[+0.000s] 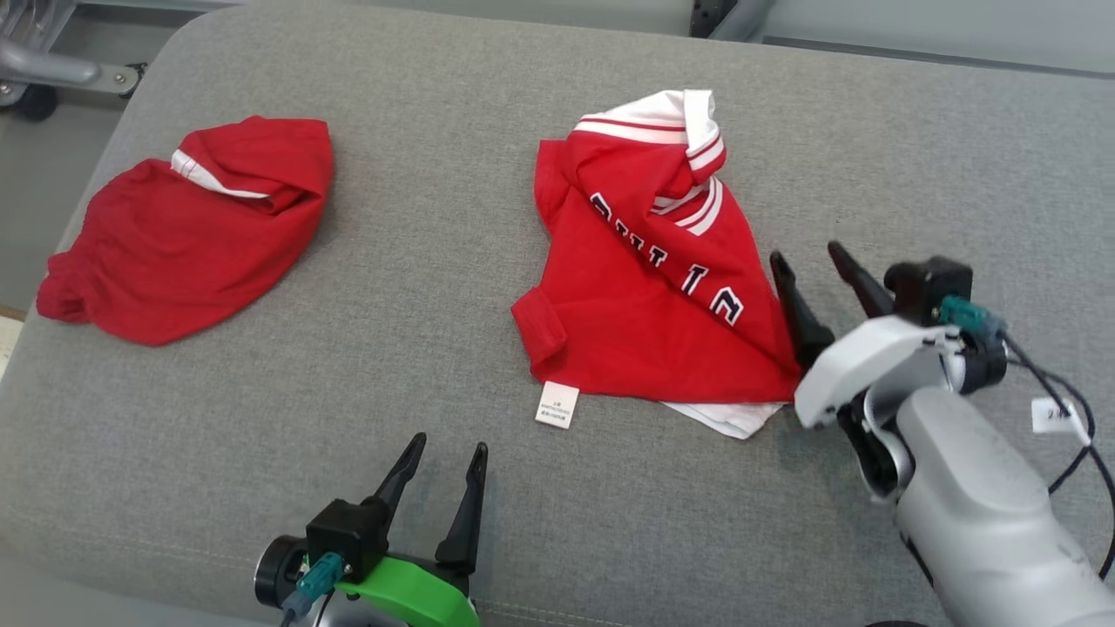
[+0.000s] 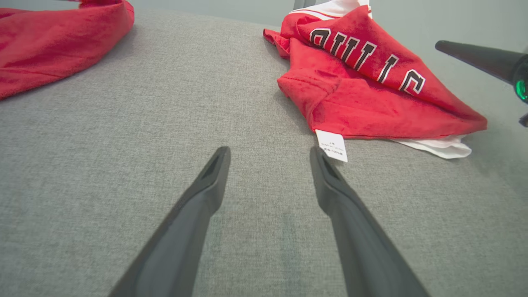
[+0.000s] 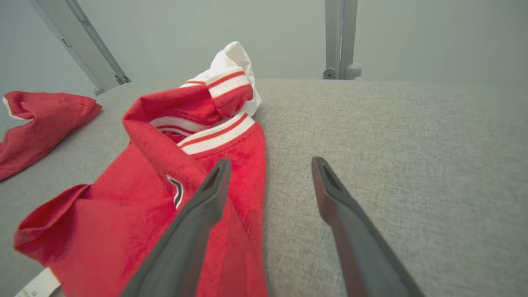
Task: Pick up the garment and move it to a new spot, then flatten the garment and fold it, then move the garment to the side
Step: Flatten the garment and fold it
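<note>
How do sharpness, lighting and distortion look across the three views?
Head view: even, soft light, lettered red garment sharp. Left wrist view: wide-angle stretch, left tool looms large. Right wrist view: right tool soft up close, collar crisp.

Care label (image 1: 557,405) print too small to read; jersey (image 1: 645,296) lettering partly folded under.

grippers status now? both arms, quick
Left gripper: open, empty.
Right gripper: open, holding nothing, beside the red jersey.
</note>
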